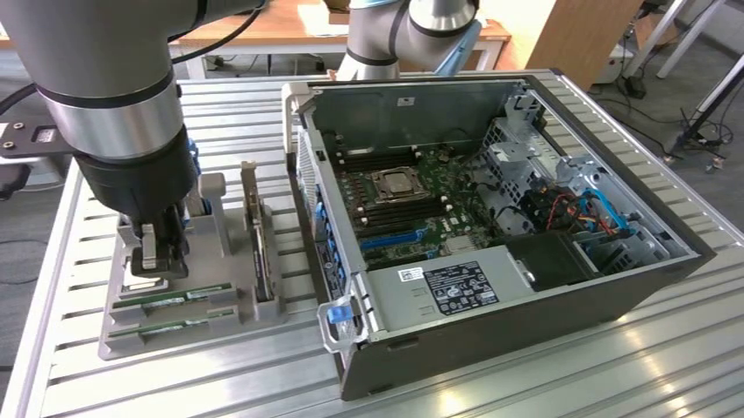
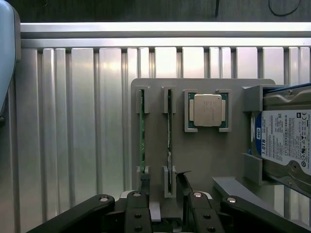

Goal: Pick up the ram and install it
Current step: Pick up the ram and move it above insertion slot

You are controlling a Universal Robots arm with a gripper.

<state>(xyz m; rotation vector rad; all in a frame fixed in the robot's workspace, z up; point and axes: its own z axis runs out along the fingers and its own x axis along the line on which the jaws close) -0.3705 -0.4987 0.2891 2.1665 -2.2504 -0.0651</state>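
Jaws of the gripper stand open on either side of one end of the ram, which stands on edge in a slot of the grey holder on the desk. A second stick fills the neighbouring slot, near a processor and hard drive. The open computer case lies at the exterior view's right.

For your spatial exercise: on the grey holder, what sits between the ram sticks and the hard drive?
The square silver processor chip sits between the ram sticks and hard drive, in the wrist view.
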